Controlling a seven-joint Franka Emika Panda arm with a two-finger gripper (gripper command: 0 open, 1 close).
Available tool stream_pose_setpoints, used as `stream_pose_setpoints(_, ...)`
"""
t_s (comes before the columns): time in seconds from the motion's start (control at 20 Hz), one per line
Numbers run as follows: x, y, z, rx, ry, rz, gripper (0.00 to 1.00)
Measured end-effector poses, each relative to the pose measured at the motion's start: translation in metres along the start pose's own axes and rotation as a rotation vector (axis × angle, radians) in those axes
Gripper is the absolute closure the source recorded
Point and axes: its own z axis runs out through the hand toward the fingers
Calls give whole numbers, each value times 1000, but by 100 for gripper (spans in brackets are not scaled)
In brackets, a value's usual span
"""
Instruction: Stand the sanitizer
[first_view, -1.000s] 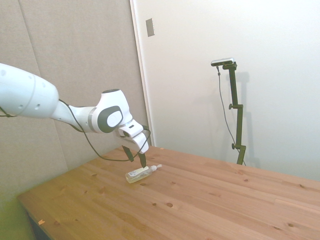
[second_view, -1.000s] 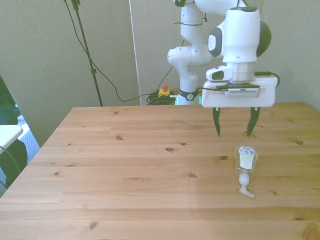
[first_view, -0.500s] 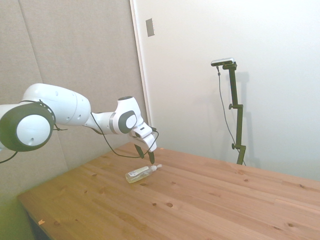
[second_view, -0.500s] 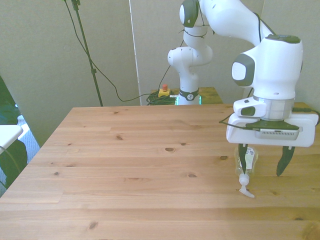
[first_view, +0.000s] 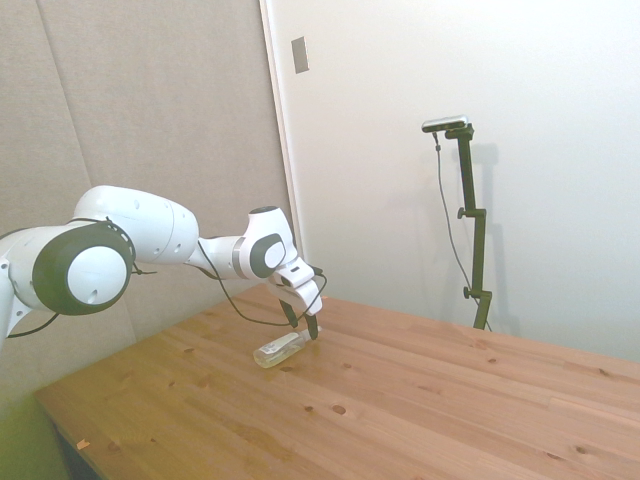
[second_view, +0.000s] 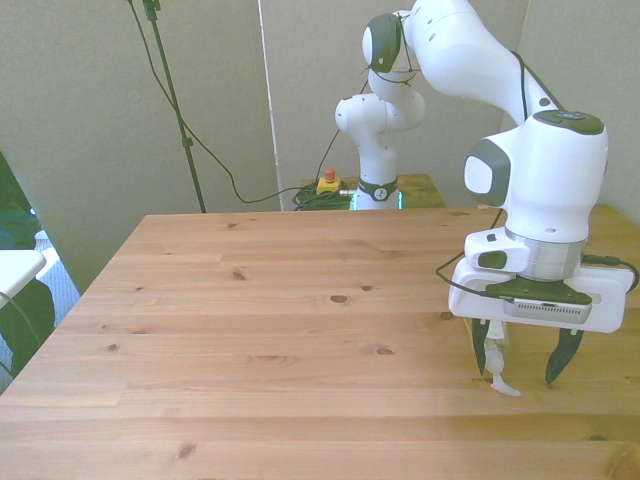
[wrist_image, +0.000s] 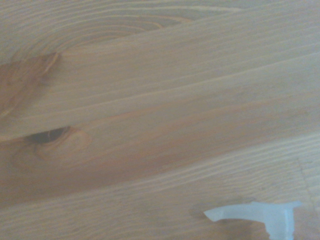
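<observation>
You're in the approach step: the gripper hangs low with its fingers spread apart, nothing held. The sanitizer lies flat on the wooden table, at roughly 4 o'clock of the tabletop in the front view, its white nozzle just inside one fingertip (body mostly hidden there). Next, I'd judge, you need to straddle the bottle, close, then tip it upright.

Side view: camera off one side of the desk, wide, arm entering from picture's left. Front view: camera across the desk, facing the arm. Both share the desktop and sanitizer. Wrist view: very close to the wood, blurred, sanitizer nozzle at picture's edge.
</observation>
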Motion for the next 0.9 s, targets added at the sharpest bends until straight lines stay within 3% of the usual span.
stream_pose_setpoints(0.9,18,10,5,-12,8,57,100)
